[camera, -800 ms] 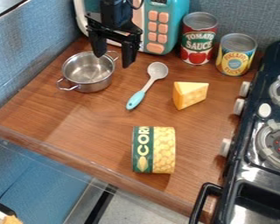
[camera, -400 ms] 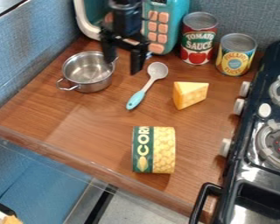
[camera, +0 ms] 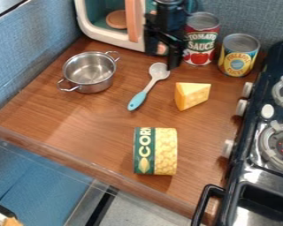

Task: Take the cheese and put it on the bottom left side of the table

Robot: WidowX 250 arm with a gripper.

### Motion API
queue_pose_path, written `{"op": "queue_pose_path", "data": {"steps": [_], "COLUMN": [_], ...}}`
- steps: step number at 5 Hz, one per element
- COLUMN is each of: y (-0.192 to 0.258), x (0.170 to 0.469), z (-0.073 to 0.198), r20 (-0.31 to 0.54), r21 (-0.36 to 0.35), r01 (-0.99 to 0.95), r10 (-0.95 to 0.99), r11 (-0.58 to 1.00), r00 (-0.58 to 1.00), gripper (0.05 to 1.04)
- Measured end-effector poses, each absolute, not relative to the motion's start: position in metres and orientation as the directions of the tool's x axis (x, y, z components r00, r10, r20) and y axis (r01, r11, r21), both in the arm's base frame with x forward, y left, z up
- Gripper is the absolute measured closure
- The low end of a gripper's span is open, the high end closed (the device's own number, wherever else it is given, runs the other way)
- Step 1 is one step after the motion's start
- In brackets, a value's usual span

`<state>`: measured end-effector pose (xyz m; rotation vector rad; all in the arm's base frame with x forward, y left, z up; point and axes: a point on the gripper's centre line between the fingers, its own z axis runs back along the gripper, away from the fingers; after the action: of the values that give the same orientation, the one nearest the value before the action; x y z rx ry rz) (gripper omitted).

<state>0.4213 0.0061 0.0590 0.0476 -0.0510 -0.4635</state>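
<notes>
Yellow-orange cheese wedge (camera: 191,95), pale top facing up, on brown tabletop (camera: 102,119), right of spoon (camera: 148,86)

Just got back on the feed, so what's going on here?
Nobody has the cheese yet: it sits on the table between the spoon and the stove, not at the bottom left. The arm's pincer hangs open and empty near the spoon's bowl, in front of the microwave. The pot stands upright, while the green-and-yellow can lies on its side.

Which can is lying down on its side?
The green-and-yellow can in front of the cheese is on its side; the red can and blue-and-yellow can stand upright.
</notes>
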Motion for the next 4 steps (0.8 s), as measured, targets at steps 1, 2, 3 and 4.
{"op": "queue_pose_path", "data": {"steps": [1,2,3,4], "y": [-0.024,-0.04,-0.05,-0.062], "x": [0.432,0.431,0.427,0.423], "z": [0.056,0.059,0.049,0.047], "r20": [0.023,0.026,0.011,0.005], "r21": [0.031,-0.011,-0.058,-0.078], "r01": [0.568,0.625,0.654,0.685], "r10": [-0.568,-0.624,-0.655,-0.687], "r11": [0.823,0.781,0.754,0.725], "r00": [0.822,0.781,0.756,0.727], "gripper": [0.083,0.082,0.083,0.083]}}
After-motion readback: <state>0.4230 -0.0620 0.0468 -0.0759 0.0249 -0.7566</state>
